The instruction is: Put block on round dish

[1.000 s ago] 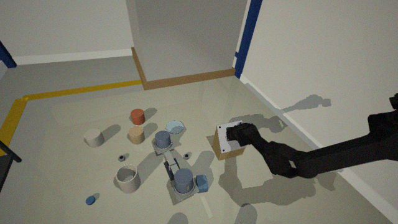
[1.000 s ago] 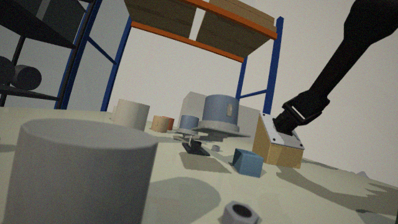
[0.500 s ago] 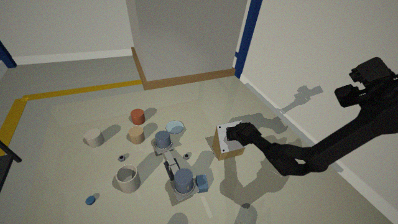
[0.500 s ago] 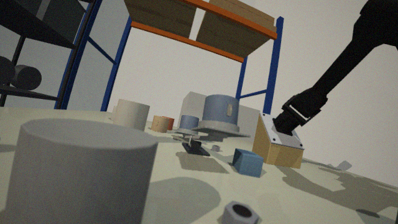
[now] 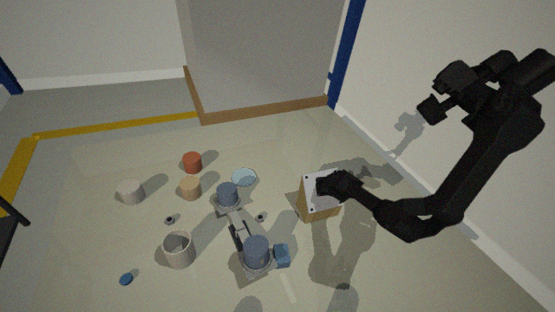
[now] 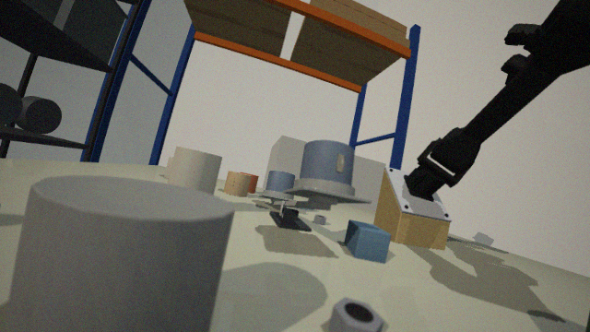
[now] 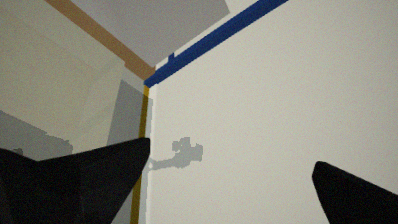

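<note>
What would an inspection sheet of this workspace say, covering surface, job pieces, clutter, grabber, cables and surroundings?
Surface: pale, crossed by shadows.
Job's things: far blue-grey cup and near blue-grey cup stand upright on the balance; round dish has no cup above it; hidden block not visible.
Clutter: blue block beside the near cup; orange cylinder and tan cylinder farther off; other loose pieces around.
Pincer: open, holding nothing, raised away from the cups.
Cables: nothing seen.
Surroundings: walls, shelving with blue posts.
</note>
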Action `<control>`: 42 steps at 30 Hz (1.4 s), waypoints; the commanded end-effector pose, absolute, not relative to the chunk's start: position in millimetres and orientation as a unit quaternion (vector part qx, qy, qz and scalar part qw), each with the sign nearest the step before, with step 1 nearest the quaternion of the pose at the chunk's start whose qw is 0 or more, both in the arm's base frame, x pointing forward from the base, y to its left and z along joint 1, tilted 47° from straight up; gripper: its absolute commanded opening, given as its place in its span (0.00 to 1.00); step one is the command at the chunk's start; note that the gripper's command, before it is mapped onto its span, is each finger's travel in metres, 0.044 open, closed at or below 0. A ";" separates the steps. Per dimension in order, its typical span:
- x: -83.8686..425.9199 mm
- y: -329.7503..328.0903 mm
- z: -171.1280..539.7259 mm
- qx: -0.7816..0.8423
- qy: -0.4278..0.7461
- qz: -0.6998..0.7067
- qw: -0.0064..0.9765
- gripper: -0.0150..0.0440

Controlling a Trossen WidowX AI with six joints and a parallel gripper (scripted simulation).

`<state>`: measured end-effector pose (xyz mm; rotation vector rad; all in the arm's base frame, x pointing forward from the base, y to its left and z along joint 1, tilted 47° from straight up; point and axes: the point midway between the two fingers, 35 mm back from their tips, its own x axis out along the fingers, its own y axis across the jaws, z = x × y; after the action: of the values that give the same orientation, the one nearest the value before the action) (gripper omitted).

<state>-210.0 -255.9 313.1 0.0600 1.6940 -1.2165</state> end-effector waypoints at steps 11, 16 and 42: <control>-109.7 -298.3 231.3 0.019 0.637 -0.362 0.680 1.00; -68.3 -300.8 206.2 0.023 0.608 -0.303 0.733 1.00; 127.8 -204.9 116.9 0.142 0.439 0.037 0.886 1.00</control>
<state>112.7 -222.8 124.7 0.2378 0.9493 0.0012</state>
